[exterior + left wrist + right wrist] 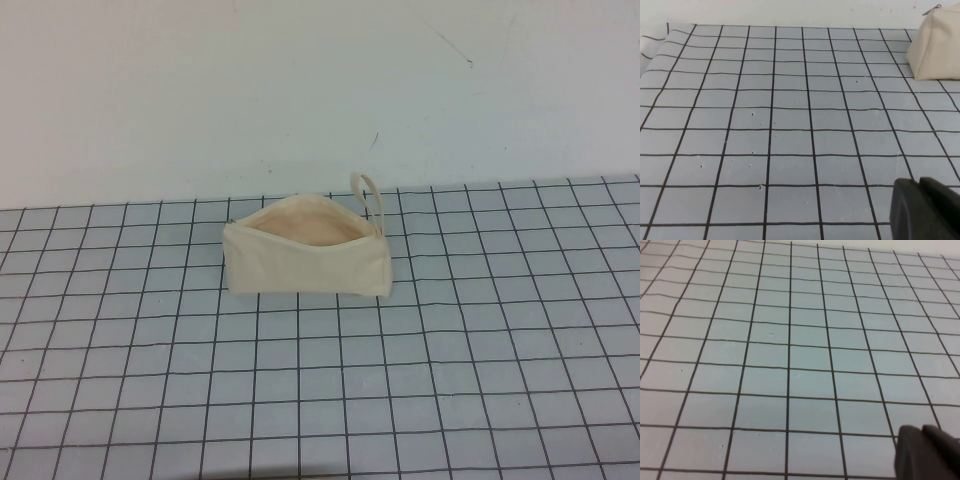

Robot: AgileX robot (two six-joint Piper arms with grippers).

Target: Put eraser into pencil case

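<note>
The pencil case [305,258] stood on the gridded table [480,380] just above the middle of the high view, toward twelve o'clock from the centre, its mouth gaping upward so the peach lining [305,227] showed, with its small loop strap [368,195] sticking up at the two o'clock corner. No eraser could be seen anywhere: not on the table in the high view, not in either wrist view, and not in the visible part of the pouch's interior, though the deeper part of that interior was hidden by the front wall. Neither arm appeared in the high view. The left gripper [925,210] showed only as a dark tip at the edge of its own wrist view, low over the table and well apart from the pencil case [935,47]; whether its fingers were apart or together could not be told. The right gripper [927,452] showed likewise as a dark tip over bare grid squares, and its state could not be told either. Judged from this, either the eraser already lay out of sight inside the pouch and the arms were parked, or it was out of view; the pictures did not settle which.
</note>
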